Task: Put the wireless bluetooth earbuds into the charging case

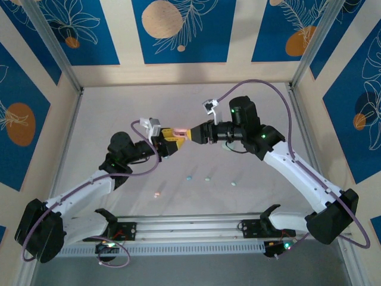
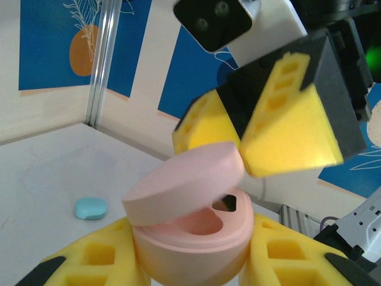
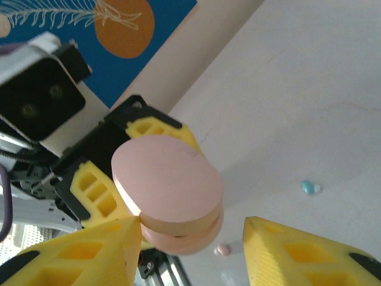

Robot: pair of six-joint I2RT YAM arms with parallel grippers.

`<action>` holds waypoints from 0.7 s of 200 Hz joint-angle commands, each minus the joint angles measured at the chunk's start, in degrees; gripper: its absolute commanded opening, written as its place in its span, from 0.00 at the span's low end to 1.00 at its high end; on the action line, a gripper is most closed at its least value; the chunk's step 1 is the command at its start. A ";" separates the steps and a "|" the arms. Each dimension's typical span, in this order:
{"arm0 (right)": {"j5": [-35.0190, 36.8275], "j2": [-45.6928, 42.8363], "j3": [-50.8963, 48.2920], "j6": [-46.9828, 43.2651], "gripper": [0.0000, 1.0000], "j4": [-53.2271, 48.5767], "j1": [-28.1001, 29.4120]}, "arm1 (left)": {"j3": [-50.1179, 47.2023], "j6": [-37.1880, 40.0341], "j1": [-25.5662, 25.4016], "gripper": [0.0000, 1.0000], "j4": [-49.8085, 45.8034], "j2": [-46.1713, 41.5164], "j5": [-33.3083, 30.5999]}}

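One pink case (image 2: 199,235): left claw (image 2: 190,262) tight around base, right claw (image 3: 191,238) half-spread at lid (image 3: 166,176).

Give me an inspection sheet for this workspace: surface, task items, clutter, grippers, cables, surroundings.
Surface: pale, smooth table.
Job's things: pink charging case held off the table, lid partly raised. Loose on the table: pink bud, light blue bud, mint bud, pale bud.
Clutter: light blue rounded item on the table; cannot tell what it is.
Grippers: left gripper shut on the case body. Right gripper open, its jaws astride the lid edge.
Cables: purple cables loop along both arms.
Surroundings: blue and cream patterned walls, metal frame posts.
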 commanded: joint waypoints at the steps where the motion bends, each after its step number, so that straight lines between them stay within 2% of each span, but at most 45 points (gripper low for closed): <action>1: 2.66 1.71 1.79 1.20 0.49 0.02 -0.50 | 0.85 0.41 -0.30 0.22 5.19 -0.69 4.67; 58: 5.59 2.32 3.30 2.42 0.49 -2.20 -0.59 | 0.62 2.31 -0.34 0.23 3.64 -1.28 3.28; 84: 3.93 2.17 3.89 2.50 0.50 -2.58 -0.83 | 0.43 2.78 -0.34 0.23 3.60 -1.45 2.57; 116: 1.21 -0.19 4.48 3.36 0.53 -3.68 -0.86 | 0.02 6.17 -0.32 0.23 -0.98 -2.41 -3.88; 140: 5.77 -2.90 4.35 4.20 0.55 -8.08 -1.41 | -0.85 8.71 -0.23 0.23 -2.18 -3.28 -7.82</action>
